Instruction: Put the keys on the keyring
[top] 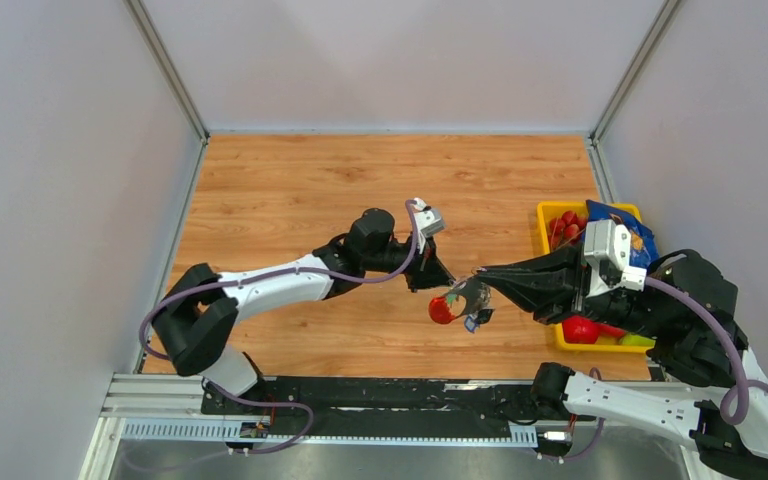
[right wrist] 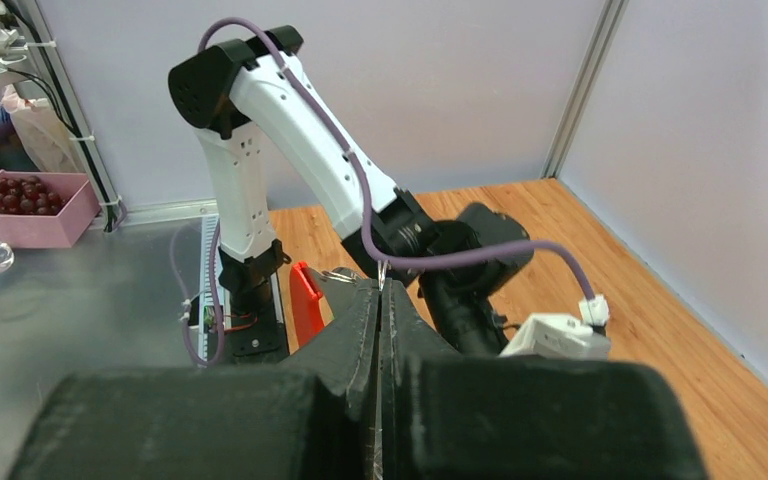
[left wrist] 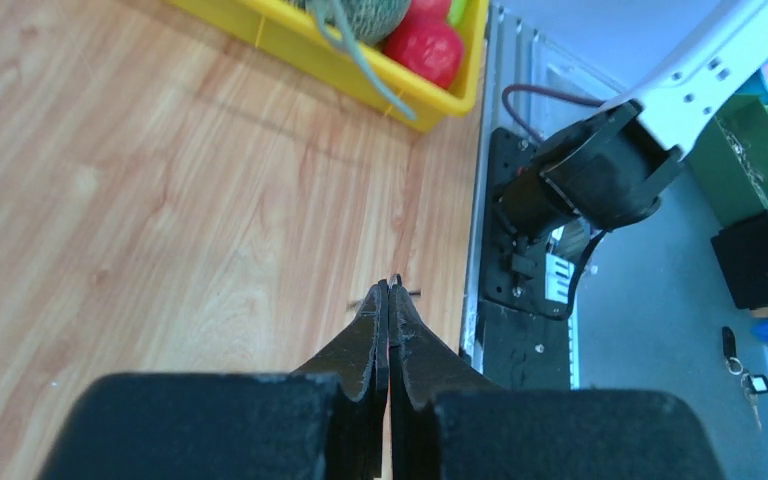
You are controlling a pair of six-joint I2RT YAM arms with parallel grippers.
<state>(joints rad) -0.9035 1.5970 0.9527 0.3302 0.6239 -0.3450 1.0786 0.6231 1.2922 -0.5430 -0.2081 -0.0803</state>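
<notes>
Two arms are meeting nose to nose over the wooden table. On the left, the left gripper has its jaws pressed flat together. Its wrist cam only shows a thin dark sliver sticking out sideways at the very tips. I honestly can't tell if that's the key. Just off those tips at about 4 o'clock hangs the keyring, clear of the wood. It's a glossy red tag on the left, a curved grey strap that looks like dull metal, and a little blue piece at 6 o'clock. The right gripper is clamped on the top of that bunch, fingers closed. Over at 3 o'clock there's a yellow bin, hard plastic, with smooth red fruit in it. For doing this step well, I'd hold the ring dead steady and turned so its split faces the left arm. The wire is thin and springy, and the dangly bits will swing if bumped. Then I'd creep in slowly and line up off the wrist cam, not the overhead one.
</notes>
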